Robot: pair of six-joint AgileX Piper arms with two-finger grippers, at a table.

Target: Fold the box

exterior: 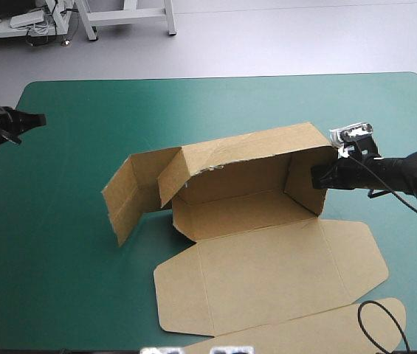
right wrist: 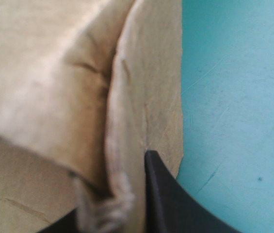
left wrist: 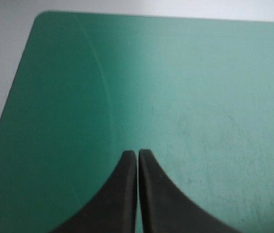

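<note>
With black-finned right gripper (exterior: 316,175) clamped on an end wall of the brown cardboard box (exterior: 238,210), left gripper (left wrist: 137,153) closed empty, seems wall-raising; needs loose flap (exterior: 131,195) tucked.

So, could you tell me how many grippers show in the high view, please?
2. The left gripper is near the table's left edge, shut and empty, apart from the box. The right gripper is shut on the box's raised right end wall.
</note>
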